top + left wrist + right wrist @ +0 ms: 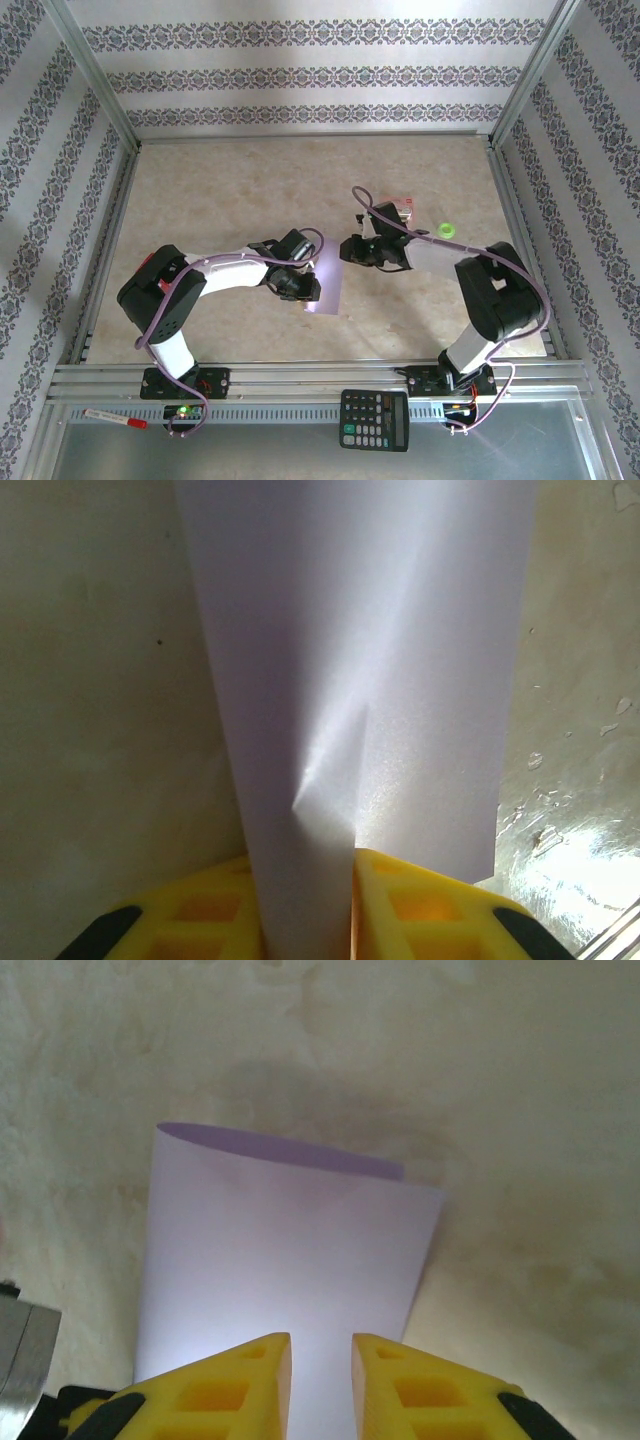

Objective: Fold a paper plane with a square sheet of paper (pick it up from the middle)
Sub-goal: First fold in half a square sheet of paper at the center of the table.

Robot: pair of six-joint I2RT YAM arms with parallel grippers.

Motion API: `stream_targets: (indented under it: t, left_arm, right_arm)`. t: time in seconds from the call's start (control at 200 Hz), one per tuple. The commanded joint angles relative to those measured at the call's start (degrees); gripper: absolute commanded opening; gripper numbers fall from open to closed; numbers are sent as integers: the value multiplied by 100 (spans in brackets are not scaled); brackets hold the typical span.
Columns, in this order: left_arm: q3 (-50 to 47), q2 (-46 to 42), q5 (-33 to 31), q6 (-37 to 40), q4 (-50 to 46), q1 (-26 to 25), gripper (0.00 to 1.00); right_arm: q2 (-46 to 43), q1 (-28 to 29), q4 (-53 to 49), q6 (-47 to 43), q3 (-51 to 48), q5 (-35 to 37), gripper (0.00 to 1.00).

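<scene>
Calculator point(374, 420) on metal rail point(270, 410) | beige mottled tabletop point(250, 190), patterned walls point(300, 75) | left claw point(305, 865) grips sheet point(360, 630) | right claw point(320, 1345) unclear

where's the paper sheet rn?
Top view: the square sheet of paper is mid-table, pinched in the left pincer, the right pincer at its far right corner.

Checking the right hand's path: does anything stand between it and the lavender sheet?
Nothing visible does. The square sheet of paper lies directly in front of the right hand, with only table beyond, and the left hand pinches it.
</scene>
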Motion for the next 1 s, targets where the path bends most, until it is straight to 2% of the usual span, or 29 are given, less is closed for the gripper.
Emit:
stream_targets:
  t: [0.0,0.225,0.435,0.994]
  left_arm:
    - [-80,216,223,-82,-116,9,22]
    - [-128,183,246,-98,-82,36,23]
    - [-125,145,258,-82,-81,91,28]
    - [174,-39,94,48,-212,473,61]
  right_arm:
    - [367,37,145,-121,331,-68,22]
    - [993,36,153,-175,618,-94,20]
    - [1117,79,132,-172,564,-59,19]
    - [1106,124,56,-268,213,148,16]
